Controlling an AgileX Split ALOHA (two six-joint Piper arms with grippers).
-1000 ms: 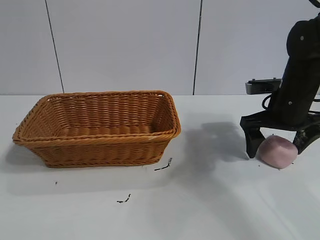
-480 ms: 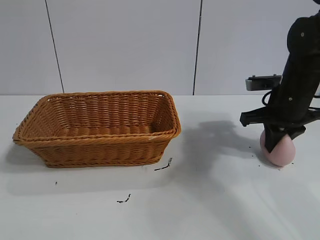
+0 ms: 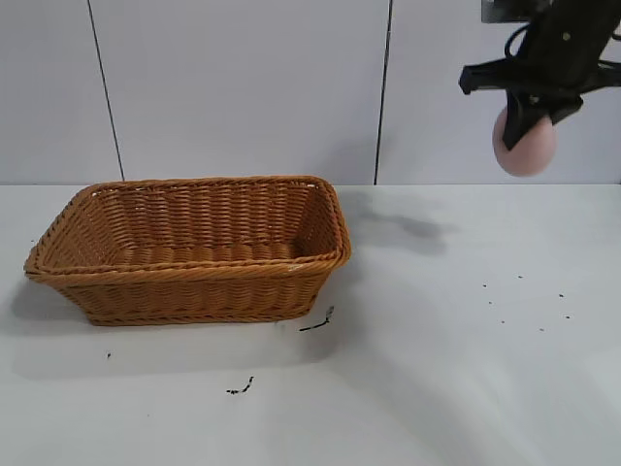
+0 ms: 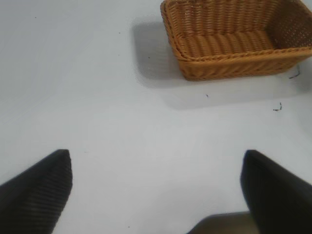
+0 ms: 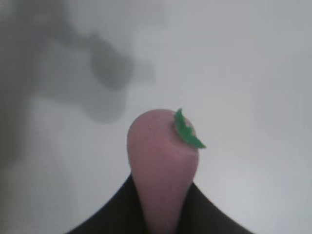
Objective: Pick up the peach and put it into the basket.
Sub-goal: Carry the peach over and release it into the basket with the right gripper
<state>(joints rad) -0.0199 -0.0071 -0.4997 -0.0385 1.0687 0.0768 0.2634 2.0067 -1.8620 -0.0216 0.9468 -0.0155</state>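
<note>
My right gripper (image 3: 529, 112) is shut on the pale pink peach (image 3: 524, 144) and holds it high above the table at the far right. In the right wrist view the peach (image 5: 161, 156) is squeezed between the black fingers and bears a small green leaf. The orange-brown wicker basket (image 3: 189, 277) stands on the table at the left, well to the left of the peach, and also shows in the left wrist view (image 4: 234, 58). My left gripper (image 4: 156, 180) is open and empty over bare table, out of the exterior view.
The white table (image 3: 437, 388) has small dark specks near its front middle (image 3: 241, 388) and at the right where the peach lay (image 3: 524, 301). A pale panelled wall (image 3: 243, 87) stands behind.
My right gripper closed on the peach and lifted it from the table to high above it. The basket has not moved.
</note>
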